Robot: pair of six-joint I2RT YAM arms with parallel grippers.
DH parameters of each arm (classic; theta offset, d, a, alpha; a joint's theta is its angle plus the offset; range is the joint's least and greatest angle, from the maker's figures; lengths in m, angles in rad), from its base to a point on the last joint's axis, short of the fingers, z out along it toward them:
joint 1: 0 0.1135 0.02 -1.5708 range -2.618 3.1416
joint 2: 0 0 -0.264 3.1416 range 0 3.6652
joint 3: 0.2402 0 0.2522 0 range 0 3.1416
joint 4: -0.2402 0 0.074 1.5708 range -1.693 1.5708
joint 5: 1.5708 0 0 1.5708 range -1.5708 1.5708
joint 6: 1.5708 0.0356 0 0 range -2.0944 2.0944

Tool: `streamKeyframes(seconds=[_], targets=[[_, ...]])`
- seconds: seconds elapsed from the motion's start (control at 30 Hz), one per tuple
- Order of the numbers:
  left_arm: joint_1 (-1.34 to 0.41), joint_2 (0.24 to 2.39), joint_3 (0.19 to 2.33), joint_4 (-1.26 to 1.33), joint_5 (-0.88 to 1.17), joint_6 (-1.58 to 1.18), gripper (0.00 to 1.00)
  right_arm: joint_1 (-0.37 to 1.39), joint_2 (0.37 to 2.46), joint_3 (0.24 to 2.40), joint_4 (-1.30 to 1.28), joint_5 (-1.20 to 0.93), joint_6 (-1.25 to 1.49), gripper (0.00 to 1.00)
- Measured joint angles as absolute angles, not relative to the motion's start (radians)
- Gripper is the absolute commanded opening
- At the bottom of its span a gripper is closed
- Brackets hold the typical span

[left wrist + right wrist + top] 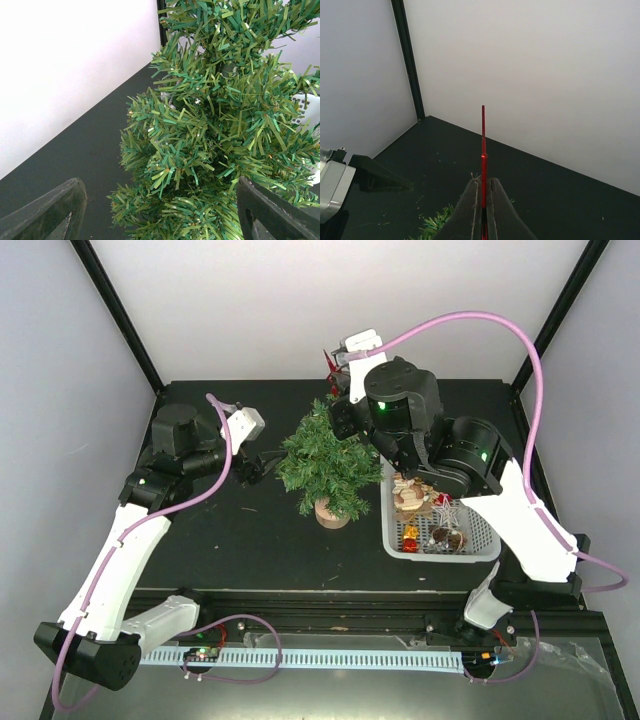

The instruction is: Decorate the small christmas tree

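Note:
The small christmas tree (325,462) stands upright on its round wooden stump (332,513) near the middle of the black table. My left gripper (262,466) is open at the tree's left side. In the left wrist view the branches (215,130) fill the space between and beyond its wide-apart fingers (55,212). My right gripper (336,383) hovers above and behind the tree top, shut on a thin flat red ornament (483,135), seen edge-on, that sticks out past the fingertips (483,182). A bit of twine (474,177) lies by the jaws. The tree's tip (437,220) shows just below.
A white basket (445,554) right of the tree holds several ornaments, among them a star (445,512) and a wooden piece (408,498). The right arm reaches over the basket. White walls with black posts close in the table's back and sides.

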State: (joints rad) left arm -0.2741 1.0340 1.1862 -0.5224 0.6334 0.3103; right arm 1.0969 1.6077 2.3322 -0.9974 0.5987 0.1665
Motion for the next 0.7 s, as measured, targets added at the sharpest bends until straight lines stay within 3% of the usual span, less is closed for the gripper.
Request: streamKeyframes(seconds=[0.17, 0.47, 0.7], targets=[[-0.274, 1.034, 1.186, -0.522, 0.635, 0.310, 0.82, 1.097, 1.633, 2.372, -1.021, 0.594, 0.167, 0.01], [-0.274, 1.034, 1.183, -0.522, 0.637, 0.310, 0.83, 1.097, 1.648, 2.392, -1.054, 0.587, 0.167, 0.21], [-0.274, 1.034, 1.170, -0.515, 0.638, 0.310, 0.83, 1.095, 1.649, 2.392, -1.063, 0.588, 0.167, 0.24]])
